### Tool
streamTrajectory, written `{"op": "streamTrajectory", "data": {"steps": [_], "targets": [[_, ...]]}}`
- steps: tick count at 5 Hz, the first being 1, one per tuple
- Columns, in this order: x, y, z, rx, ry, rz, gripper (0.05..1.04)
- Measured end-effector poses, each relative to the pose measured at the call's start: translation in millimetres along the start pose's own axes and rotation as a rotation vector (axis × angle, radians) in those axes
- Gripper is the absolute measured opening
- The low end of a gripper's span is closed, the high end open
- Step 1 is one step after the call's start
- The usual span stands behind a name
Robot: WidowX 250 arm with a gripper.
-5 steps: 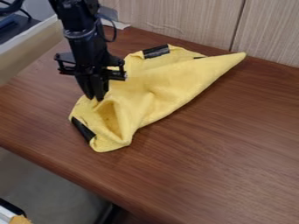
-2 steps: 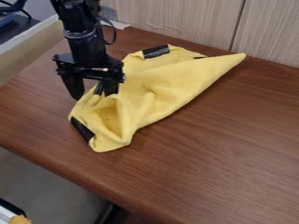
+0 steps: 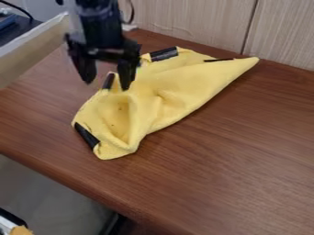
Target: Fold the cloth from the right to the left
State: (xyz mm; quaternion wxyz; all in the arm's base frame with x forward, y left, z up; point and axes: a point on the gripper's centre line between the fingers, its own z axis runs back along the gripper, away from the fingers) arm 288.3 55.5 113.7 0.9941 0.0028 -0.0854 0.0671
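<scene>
By the edge of the yellow cloth (image 3: 178, 87), the claw (image 3: 107, 80) hangs wide apart; any contact is unclear.

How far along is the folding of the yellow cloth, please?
The cloth already looks folded over toward the left, though loosely, with one pointed end at the far right. Nothing is in hand: the gripper is open above the cloth's left part. Perhaps some tidying is left, since the near end is creased and hollow and the edges do not line up.
</scene>
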Motion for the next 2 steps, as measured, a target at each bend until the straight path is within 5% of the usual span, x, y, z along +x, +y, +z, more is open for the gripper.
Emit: {"op": "streamTrajectory", "data": {"steps": [2], "targets": [[8,-9,34,0.048,-0.086,-0.031,1.001]]}}
